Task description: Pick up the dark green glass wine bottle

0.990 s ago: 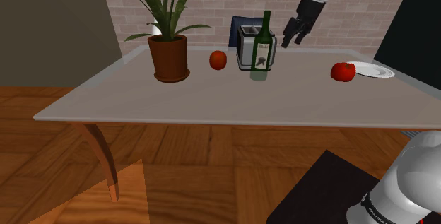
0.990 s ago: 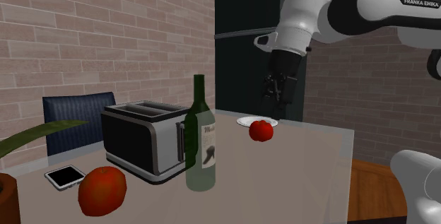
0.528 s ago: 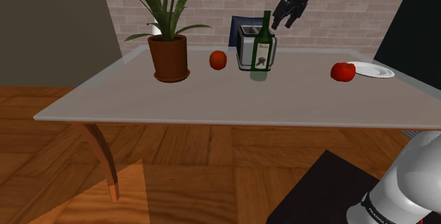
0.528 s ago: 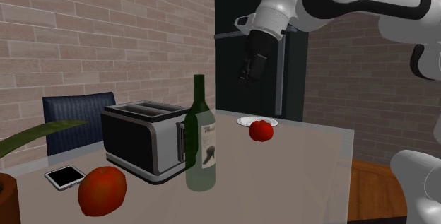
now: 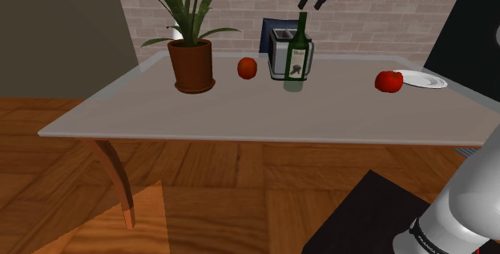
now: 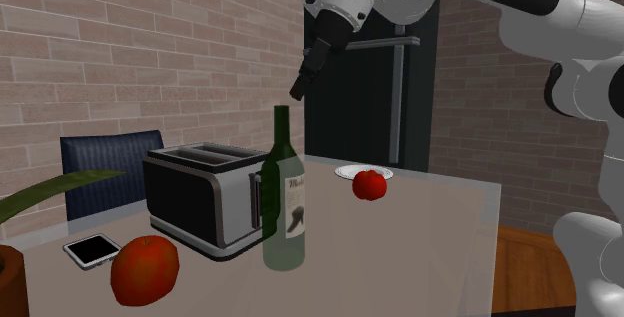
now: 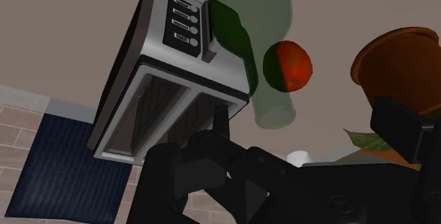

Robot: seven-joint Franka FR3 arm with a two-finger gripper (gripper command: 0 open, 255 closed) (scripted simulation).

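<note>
Dark green wine bottle (image 5: 296, 62) stands upright on the tabletop (image 5: 240, 108), just beside the toaster (image 5: 278, 55). The hand (image 5: 313, 1) hovers above its neck with fingers spread. I would lower it straight and close on the neck, to avoid tipping the bottle.

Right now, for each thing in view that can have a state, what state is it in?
bottle: upright on the table, not held.
gripper: open, empty, above the bottle.
toaster: upright, nothing sticking out.
plate: flat, bare.
fridge: doors shut.
phone: flat, screen dark.
plant pot: upright.
</note>
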